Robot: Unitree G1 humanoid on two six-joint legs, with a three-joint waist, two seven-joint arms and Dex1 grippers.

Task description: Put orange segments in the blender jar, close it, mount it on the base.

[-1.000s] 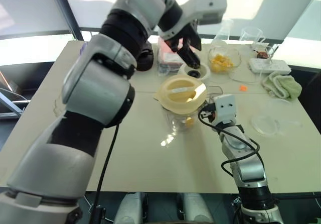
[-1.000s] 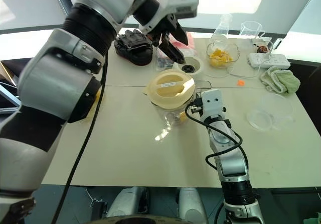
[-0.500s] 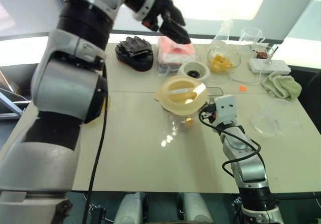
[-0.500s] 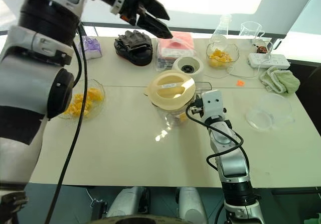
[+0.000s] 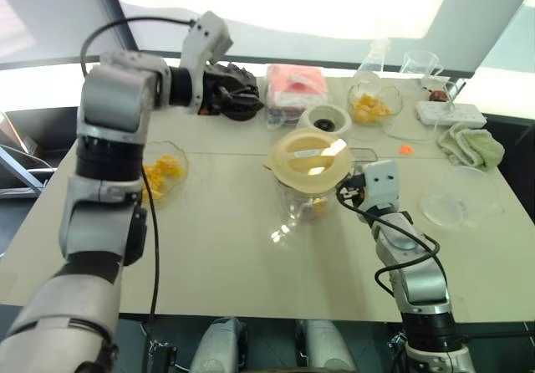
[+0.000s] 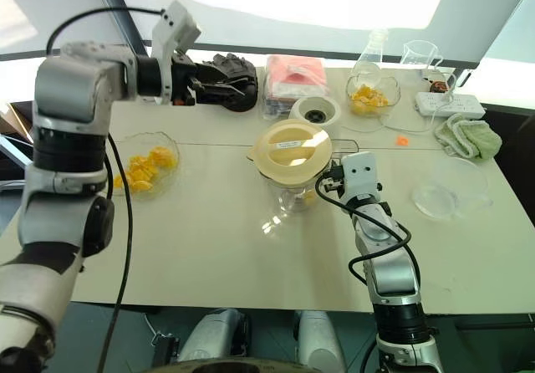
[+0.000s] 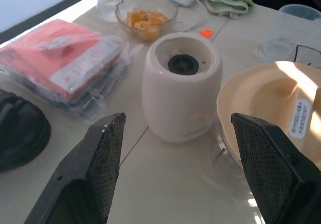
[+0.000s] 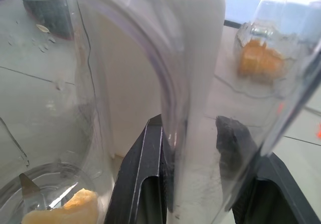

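Note:
The blender jar [image 5: 303, 191] stands mid-table with a cream lid [image 5: 307, 156] on top and a few orange segments [image 8: 70, 206] by its blade. My right gripper [image 8: 188, 169] is shut on the jar's clear side handle, one finger [image 8: 145, 184] on each side. More orange segments fill a glass bowl [image 6: 142, 168] at the left and another bowl [image 5: 368, 104] at the back. The cream-white base [image 7: 181, 86] sits just behind the jar. My left gripper [image 6: 224, 89] hovers open and empty at the back left, pointing toward the base.
A black bundle [image 5: 232, 89] and a pink wrapped packet [image 5: 294, 84] lie at the back. A flask [image 5: 374, 55], beaker [image 5: 418, 59], power strip [image 5: 450, 112] and green towel [image 5: 470, 143] sit back right. A shallow glass dish [image 5: 451, 206] lies right of the jar.
My left arm has swung away from above the base, leftward and down, to the back left over the black bundle. The jar and right gripper have shifted slightly to the right.

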